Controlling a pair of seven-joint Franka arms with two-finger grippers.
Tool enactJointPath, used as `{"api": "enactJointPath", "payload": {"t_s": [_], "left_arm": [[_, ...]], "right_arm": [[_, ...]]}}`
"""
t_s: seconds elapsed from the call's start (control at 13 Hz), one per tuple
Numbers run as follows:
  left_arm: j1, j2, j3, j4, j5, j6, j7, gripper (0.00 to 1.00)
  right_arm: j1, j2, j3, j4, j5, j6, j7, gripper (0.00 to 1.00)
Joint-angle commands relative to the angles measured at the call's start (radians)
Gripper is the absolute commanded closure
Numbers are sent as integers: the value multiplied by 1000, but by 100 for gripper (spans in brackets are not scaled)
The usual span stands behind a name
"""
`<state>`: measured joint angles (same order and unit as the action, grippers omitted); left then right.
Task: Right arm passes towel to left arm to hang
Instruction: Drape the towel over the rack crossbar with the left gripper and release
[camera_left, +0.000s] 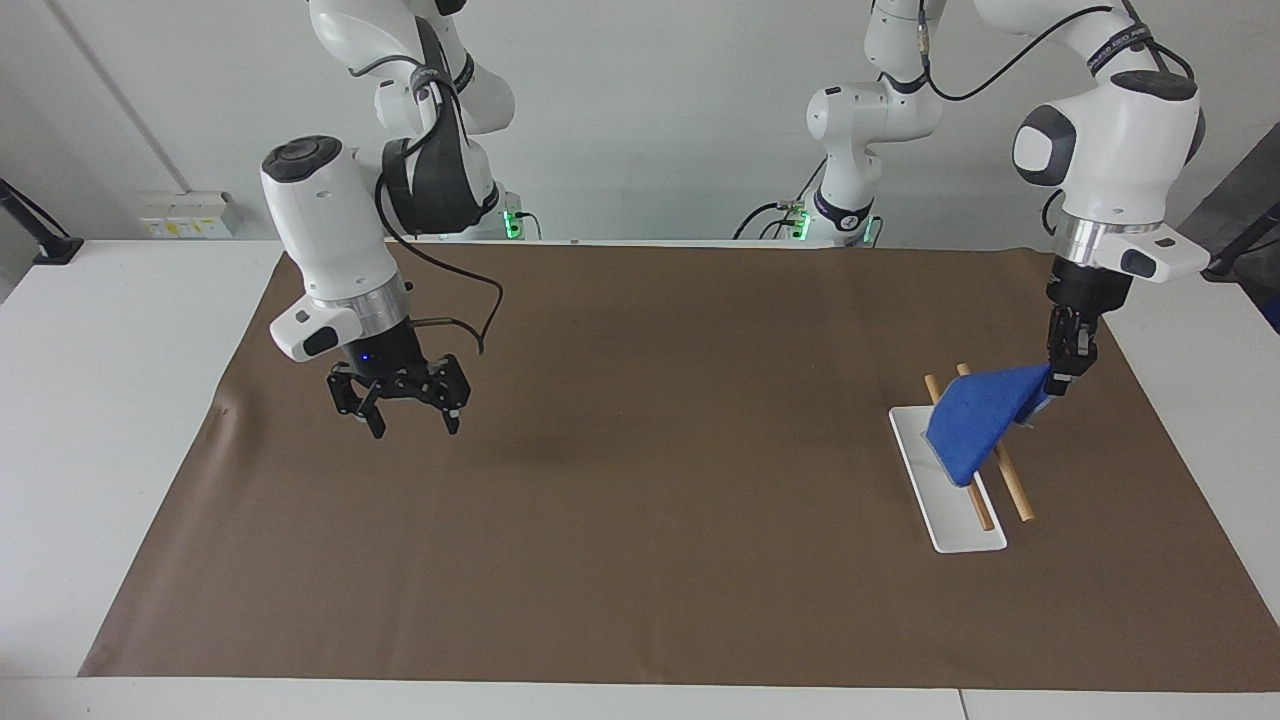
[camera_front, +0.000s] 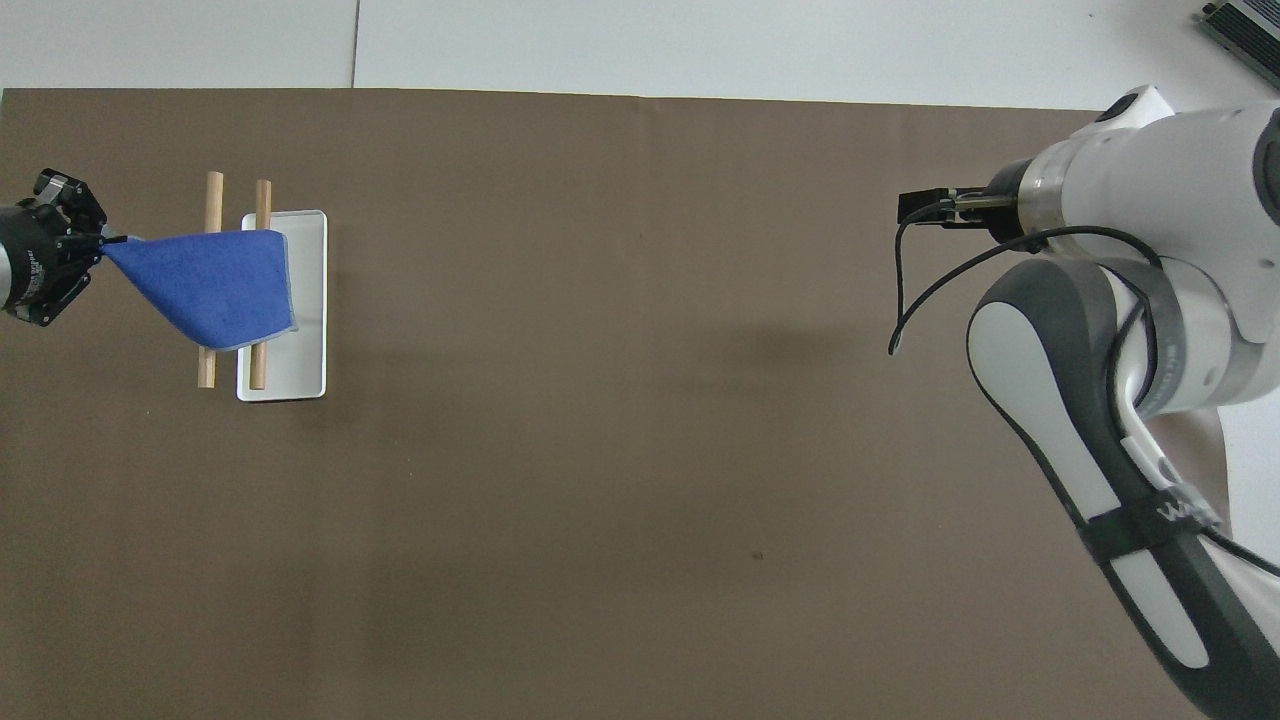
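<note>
The bright-blue towel lies slanted over the two wooden bars of a small rack with a white base, toward the left arm's end of the table. My left gripper is shut on the towel's upper corner, just outside the outer bar and above the mat. My right gripper hangs open and holds nothing, over the mat toward the right arm's end, with its black cable looping from the wrist.
A brown mat covers most of the white table. The rack is the only object standing on it. A wrinkle in the mat shows toward the right arm's end.
</note>
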<state>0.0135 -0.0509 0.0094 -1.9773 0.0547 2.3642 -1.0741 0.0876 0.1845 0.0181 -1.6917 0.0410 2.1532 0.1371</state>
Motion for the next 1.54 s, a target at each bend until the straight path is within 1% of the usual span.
{"api": "enactJointPath", "payload": {"t_s": [0.0, 0.31, 0.38, 0.54, 0.69, 0.77, 0.92, 1.08, 1.46], "left_arm": [[0, 17, 18, 12, 14, 27, 135, 100], [2, 74, 18, 23, 14, 73, 161, 100], [2, 86, 18, 25, 14, 85, 163, 100], [5, 111, 18, 31, 14, 96, 228, 100], [5, 141, 40, 61, 14, 96, 267, 100], [5, 157, 40, 74, 14, 98, 276, 100], [6, 183, 41, 74, 14, 125, 311, 100], [14, 186, 46, 71, 14, 136, 328, 100], [11, 201, 44, 49, 14, 177, 332, 100]], "right_arm": [[-18, -58, 0, 30, -33, -133, 65, 0], [-72, -135, -4, 49, -33, -269, 64, 0], [-68, -154, -26, 52, -32, -300, 62, 0], [-36, -175, -72, 57, -13, -378, 73, 0], [-28, -184, -104, 66, -15, -447, 76, 0], [-35, -203, -122, 63, -21, -457, 72, 0], [-40, -212, -127, 43, -24, -463, 68, 0], [-43, -201, -128, 60, -33, -473, 47, 0], [-42, -214, -125, 38, -21, -480, 44, 0]]}}
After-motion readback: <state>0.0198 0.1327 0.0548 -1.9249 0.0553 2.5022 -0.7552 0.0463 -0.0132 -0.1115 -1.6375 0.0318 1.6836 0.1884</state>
